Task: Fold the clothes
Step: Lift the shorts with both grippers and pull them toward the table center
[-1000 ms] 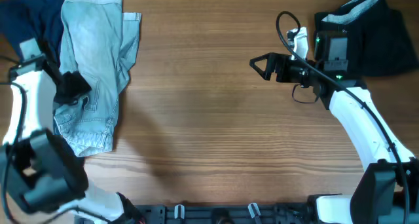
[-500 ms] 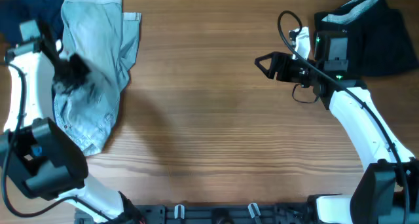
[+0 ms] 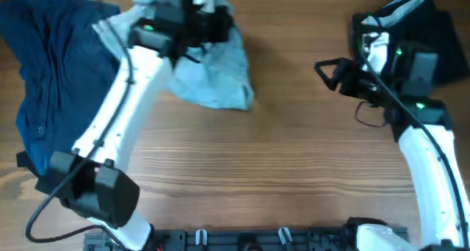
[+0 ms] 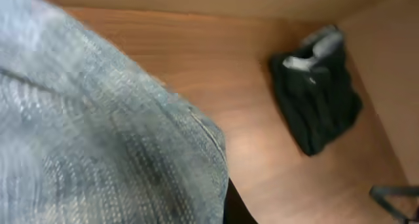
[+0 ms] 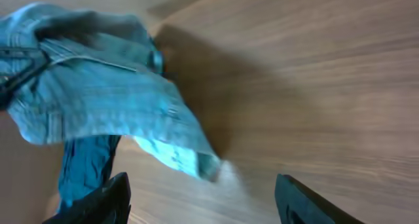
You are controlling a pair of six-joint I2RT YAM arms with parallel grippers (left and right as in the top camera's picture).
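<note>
Overhead camera looking straight down on the whole table (image 3: pixel 294 177), left wrist camera pressed right up against the denim shorts (image 4: pixel 98 132), black garments (image 4: pixel 317 103) distant upper right, right wrist camera low, facing across the wood, same shorts upper left.

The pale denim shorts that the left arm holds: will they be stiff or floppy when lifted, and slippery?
Probably floppy: the denim shorts sag in loose folds from the left gripper. Likely not slippery, as the weave looks coarse in the left wrist view. Perhaps heavy for cloth, with thick seams.
</note>
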